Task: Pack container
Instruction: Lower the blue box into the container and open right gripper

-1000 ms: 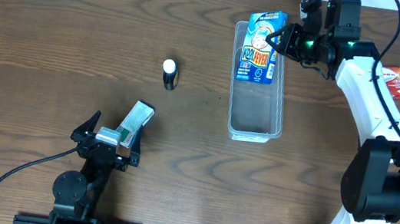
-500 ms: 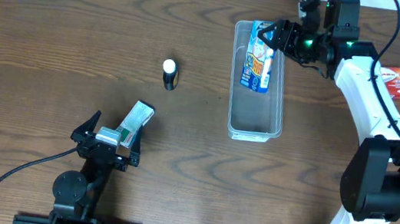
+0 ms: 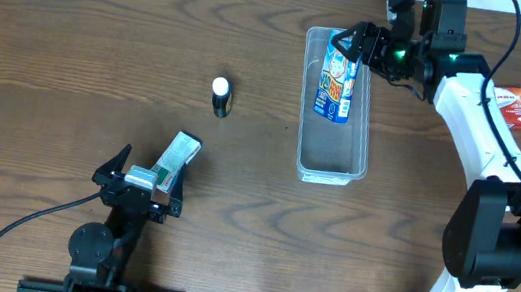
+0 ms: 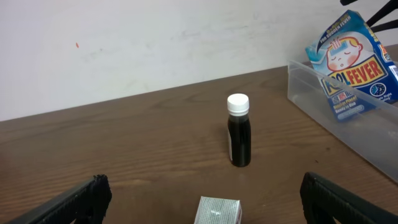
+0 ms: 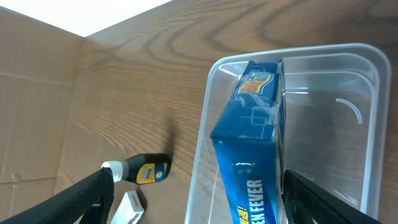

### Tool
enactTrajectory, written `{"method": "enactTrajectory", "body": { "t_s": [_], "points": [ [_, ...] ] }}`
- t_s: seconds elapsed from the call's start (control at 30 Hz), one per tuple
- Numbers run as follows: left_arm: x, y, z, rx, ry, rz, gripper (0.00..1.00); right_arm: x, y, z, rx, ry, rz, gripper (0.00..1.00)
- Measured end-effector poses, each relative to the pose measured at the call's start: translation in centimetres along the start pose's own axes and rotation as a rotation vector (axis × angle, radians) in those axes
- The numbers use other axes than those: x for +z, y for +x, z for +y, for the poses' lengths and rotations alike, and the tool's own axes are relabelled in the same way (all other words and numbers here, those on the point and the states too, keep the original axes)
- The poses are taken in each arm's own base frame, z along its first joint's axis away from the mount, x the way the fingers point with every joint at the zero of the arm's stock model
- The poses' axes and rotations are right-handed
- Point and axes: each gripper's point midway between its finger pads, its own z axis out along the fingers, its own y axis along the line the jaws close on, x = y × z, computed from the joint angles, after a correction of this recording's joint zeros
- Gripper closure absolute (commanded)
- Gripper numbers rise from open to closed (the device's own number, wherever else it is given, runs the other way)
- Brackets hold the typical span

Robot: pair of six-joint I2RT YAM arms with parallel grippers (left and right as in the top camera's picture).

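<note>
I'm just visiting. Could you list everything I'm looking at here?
table: 1, brown wood, under everything
container: 1, clear plastic, right of centre
Kool Fever packet: 1, blue, on edge in the container's far end
bottle: 1, dark with white cap, upright, left of the container
small box: 1, silver-white, lying just ahead of the left gripper
red packet: 1, red, table's right edge
left gripper: 1, black, open, near side
right gripper: 1, black, open, above the packet

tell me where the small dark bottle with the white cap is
In the overhead view the bottle stands upright on the table, left of the container and farther back than the small box.
</note>
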Motion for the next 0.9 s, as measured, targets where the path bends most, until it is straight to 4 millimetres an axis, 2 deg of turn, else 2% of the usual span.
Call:
{"method": "enactTrajectory", "body": {
  "t_s": [0.2,0.6,0.9],
  "points": [
    [0.0,0.0,0.0,0.000,0.000,0.000,0.02,-0.7,-0.5,0.1,0.004,0.032,-0.006,0.18],
    [0.0,0.0,0.0,0.000,0.000,0.000,0.02,-3.5,-2.0,0.8,-0.058,0.131,-0.072,0.16],
    [0.0,0.0,0.0,0.000,0.000,0.000,0.02,-3.8,-2.6,-0.7,-0.085,0.221,-0.101,0.17]
  ]
}}
